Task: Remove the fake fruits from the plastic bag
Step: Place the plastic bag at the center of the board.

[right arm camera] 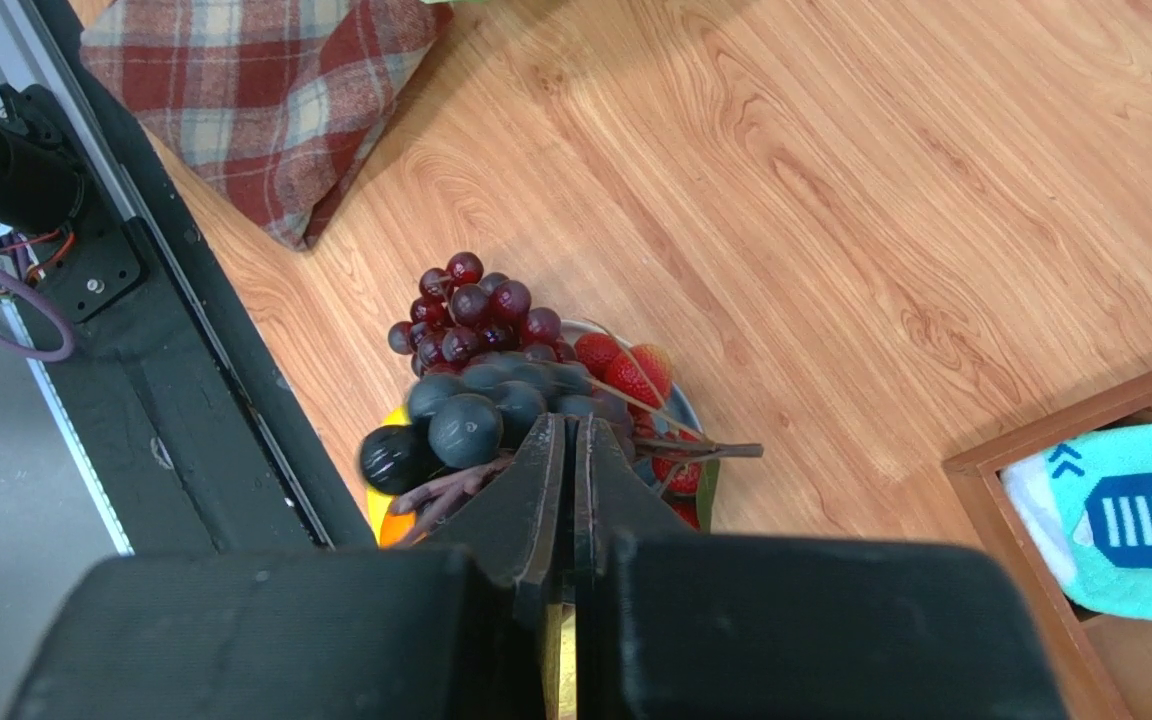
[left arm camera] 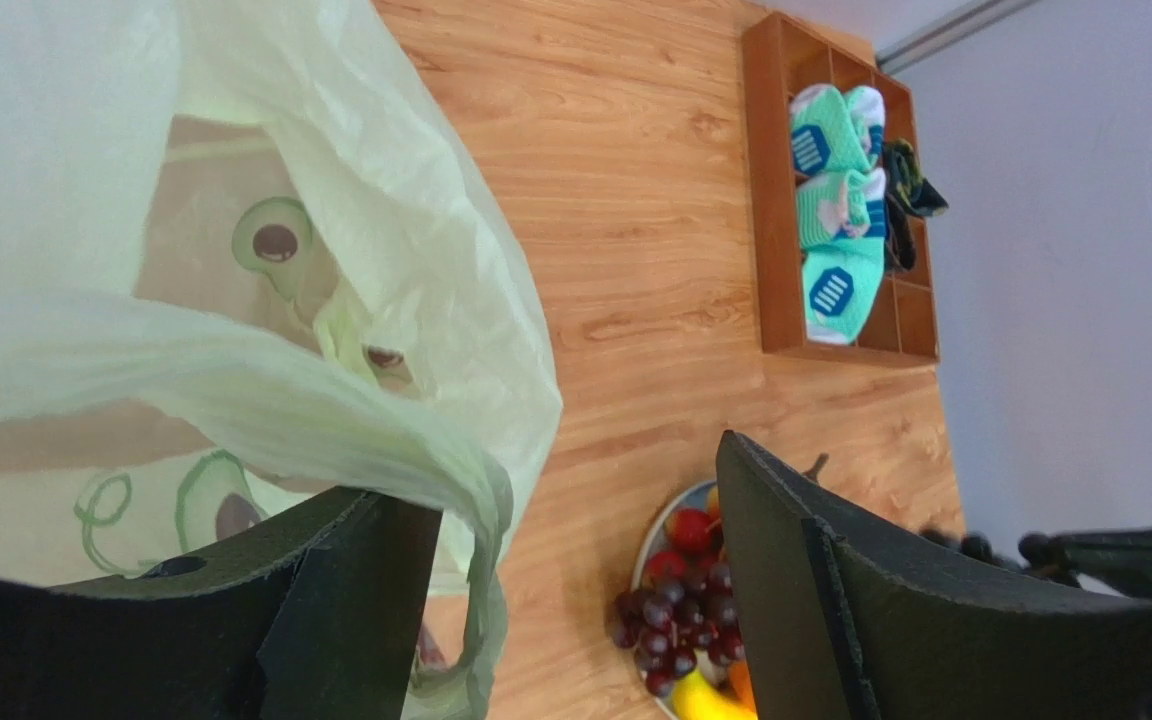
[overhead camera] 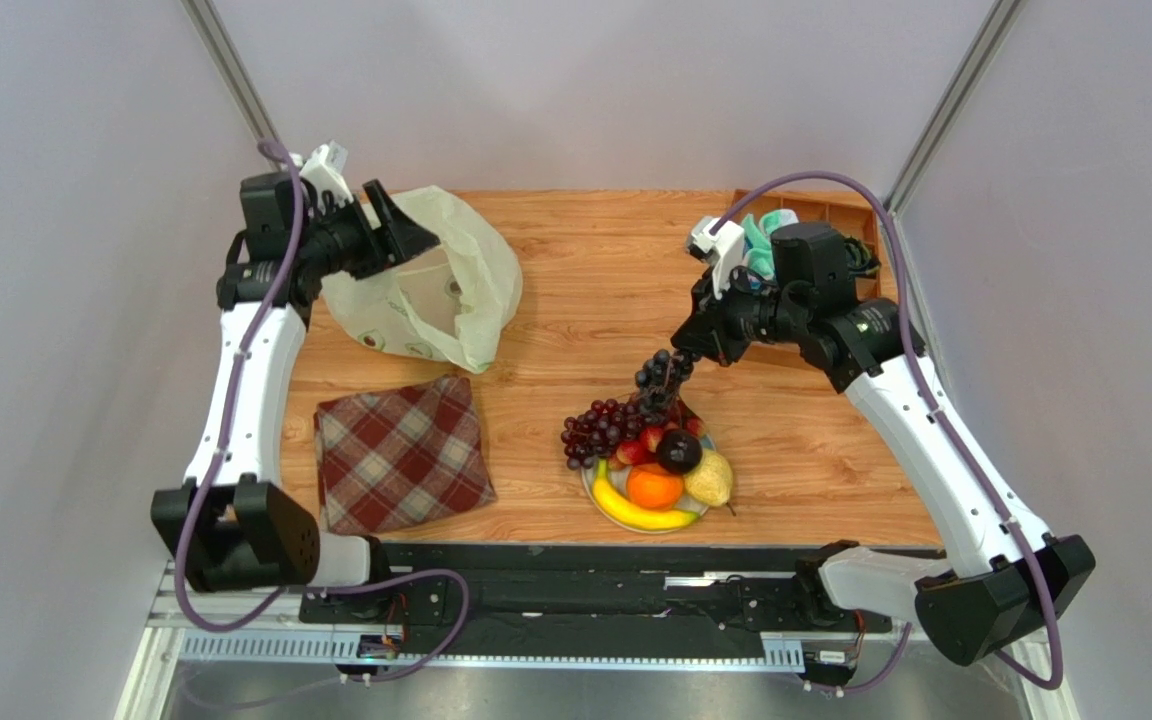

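Spanning between pale grey walls (overhead camera: 567, 90): wood-grain bench (overhead camera: 597, 270). Far left, bag (overhead camera: 447, 285) touching left pincer (overhead camera: 411, 233), spread apart. Mid-table, right pincer (overhead camera: 687, 348) clamped on dark grapes (overhead camera: 665, 372) above plate (left arm camera: 660, 525) of fruit (overhead camera: 654, 485).

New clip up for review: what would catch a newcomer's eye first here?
The dark purple grape bunch dangling from the shut right hand, just above the other fake fruits heaped at the near middle of the table. Next, the pale plastic bag lying crumpled at the far left, with the left hand open at its edge. A red plaid cloth lies nearer the arms than the bag.
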Available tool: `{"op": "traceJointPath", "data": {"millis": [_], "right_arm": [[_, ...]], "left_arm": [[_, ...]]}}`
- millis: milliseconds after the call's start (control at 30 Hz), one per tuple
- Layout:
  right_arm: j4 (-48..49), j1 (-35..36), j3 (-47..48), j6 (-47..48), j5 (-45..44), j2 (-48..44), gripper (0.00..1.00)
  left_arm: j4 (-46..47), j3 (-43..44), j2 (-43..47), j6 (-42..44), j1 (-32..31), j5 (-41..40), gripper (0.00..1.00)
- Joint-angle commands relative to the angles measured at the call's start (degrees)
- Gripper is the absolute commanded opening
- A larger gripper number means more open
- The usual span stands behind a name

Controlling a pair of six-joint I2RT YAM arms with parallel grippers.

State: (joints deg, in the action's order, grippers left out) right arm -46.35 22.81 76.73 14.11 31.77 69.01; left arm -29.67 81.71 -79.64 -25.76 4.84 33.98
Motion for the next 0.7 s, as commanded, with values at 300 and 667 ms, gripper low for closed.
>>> {"op": "traceJointPath", "data": {"millis": [300, 667], "right_arm": [[4.69, 1.01, -2.63, -0.31, 0.22, -1.51, 0.0], [4.78, 1.1, -6.33, -0.66, 1.19, -3.36, 0.0]], "left_arm": [[3.22, -9.72, 18.2, -0.52, -0.18, -0.31, 0.73], [4.18, -12.28, 21.71, -1.75, 2.28, 0.21, 0.73]]}}
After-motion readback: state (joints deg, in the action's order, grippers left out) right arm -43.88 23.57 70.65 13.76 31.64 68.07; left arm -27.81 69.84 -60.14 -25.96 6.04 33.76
